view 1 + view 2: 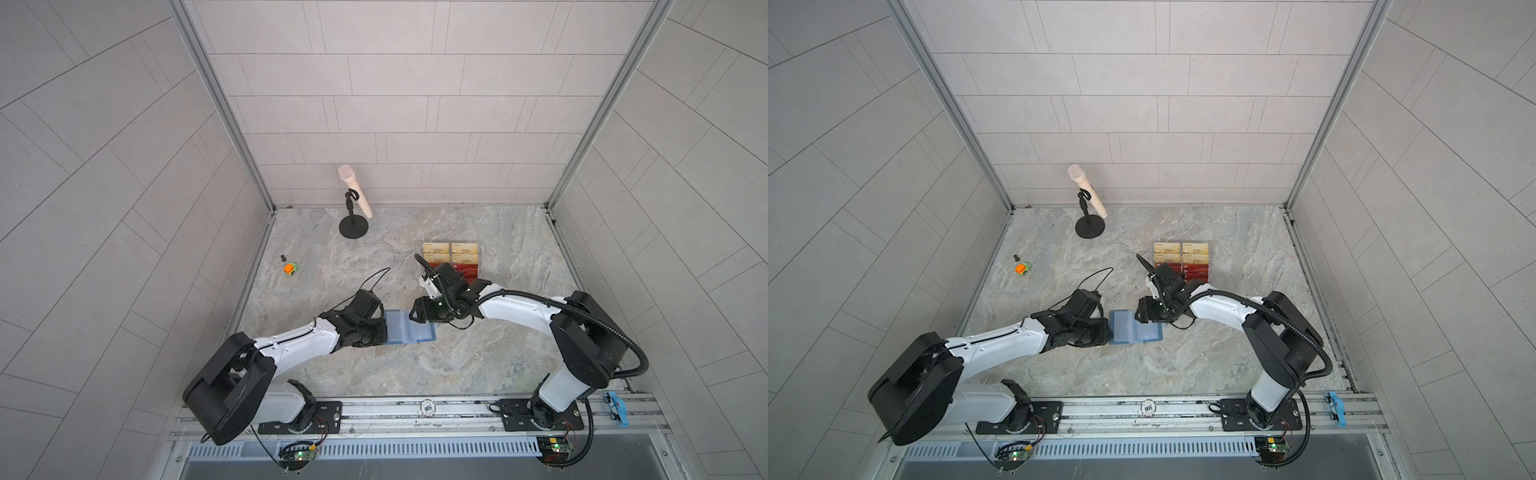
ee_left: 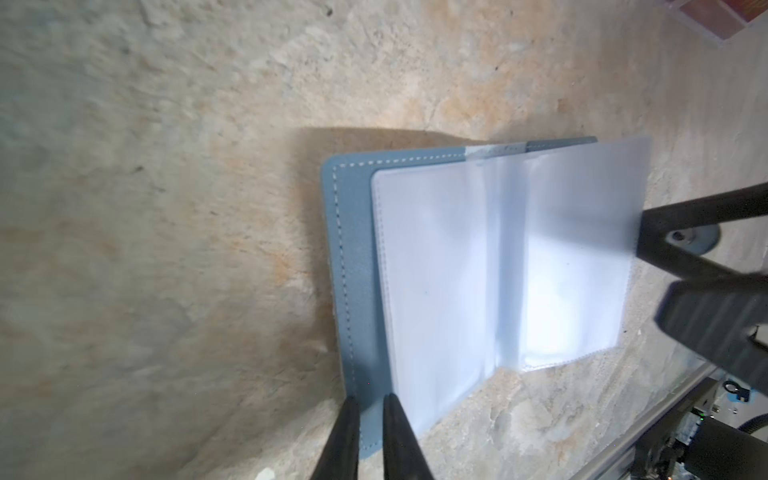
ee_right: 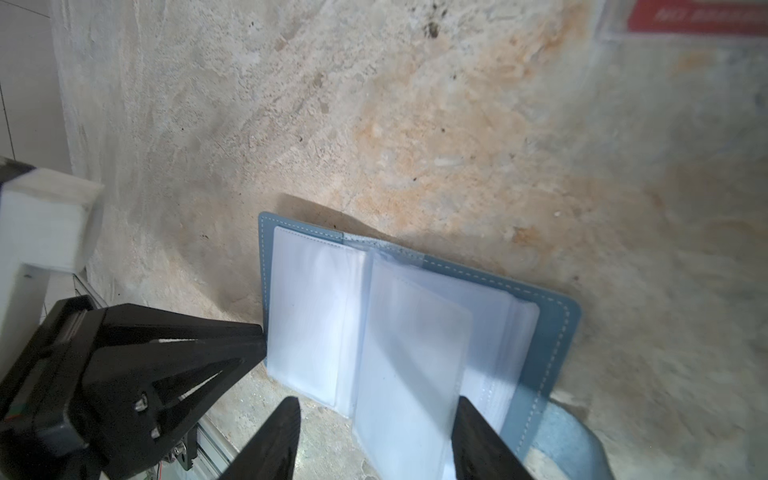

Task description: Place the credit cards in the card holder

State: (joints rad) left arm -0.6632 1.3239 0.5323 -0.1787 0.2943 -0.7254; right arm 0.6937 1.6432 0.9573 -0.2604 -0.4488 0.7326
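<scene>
The slate-blue card holder [image 1: 409, 329] [image 1: 1138, 330] lies open on the stone table, its clear sleeves [image 2: 498, 257] fanned up. My left gripper [image 1: 384, 330] [image 2: 372, 415] is shut on the edge of its left cover [image 2: 349, 266]. At the holder's far edge, my right gripper [image 1: 415, 315] [image 3: 376, 415] stands open. One upright clear sleeve [image 3: 411, 353] rises between its fingers with its free edge right at one of them. The red credit cards [image 1: 467, 271] [image 1: 1198, 270] [image 3: 698, 16] sit in a clear tiered stand behind the right wrist, which hides part of them.
Pale gold cards [image 1: 451, 249] fill the stand's back rows. A toy microphone on a black stand [image 1: 354, 199] is at the back. A small orange-green toy car [image 1: 292, 269] and a dark peg [image 1: 284, 257] lie at the left. A metal rail [image 1: 415, 409] runs along the front.
</scene>
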